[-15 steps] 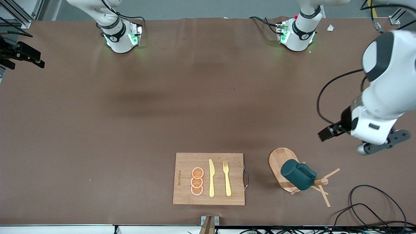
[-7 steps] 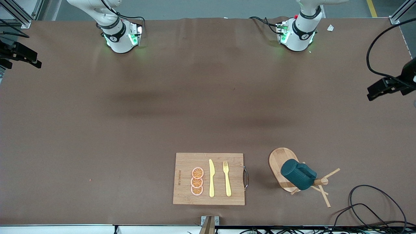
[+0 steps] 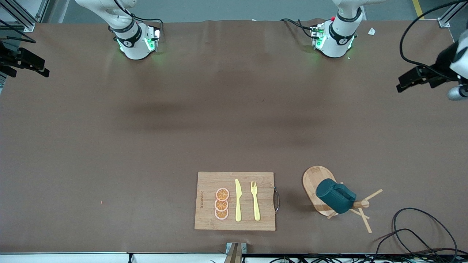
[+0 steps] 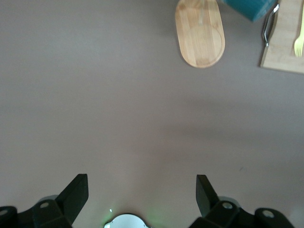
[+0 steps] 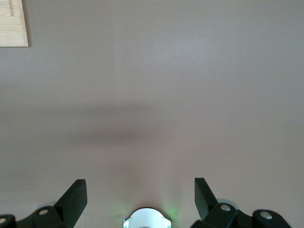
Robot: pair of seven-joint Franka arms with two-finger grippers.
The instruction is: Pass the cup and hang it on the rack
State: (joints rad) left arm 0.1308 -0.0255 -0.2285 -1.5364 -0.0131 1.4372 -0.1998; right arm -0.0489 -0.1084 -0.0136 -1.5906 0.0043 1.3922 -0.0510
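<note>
Cup (image 3: 335, 196) sits low in the front view, twd the left arm's end of the surface (image 3: 219, 120). It hangs tipped on its side on the rack (image 3: 313, 182), up by the top of the post and over the oval base. Can't tell which peg carries it. Thin pegs stick out past the cup, twd the frame's lower edge and the left arm's end. Neither tool touches cup or rack.

Left tool (image 4: 141, 194): fingers wide apart, nothing btwn them, up in the air over bare surface at the left arm's end, upper part of the front view at the frame edge, well apart from the rack. Its wrist view shows the rack base (image 4: 199, 35) and a bit of teal cup (image 4: 249, 7) at the frame's top edge.

Right tool (image 5: 140, 197): fingers also wide apart and empty, over bare surface at the right arm's end, upper part of the front view at the frame edge. Right arm waits.

Cutting board (image 3: 208, 215) lies bottom-centre of the front view, beside the rack on the side twd the right arm's end, not touching it. On it: 3 orange slices (image 3: 221, 204) in a column, yellow knife (image 3: 238, 201), yellow fork (image 3: 255, 201), side by side. Black cable (image 3: 420, 226) loops at the bottom corner near the rack.
</note>
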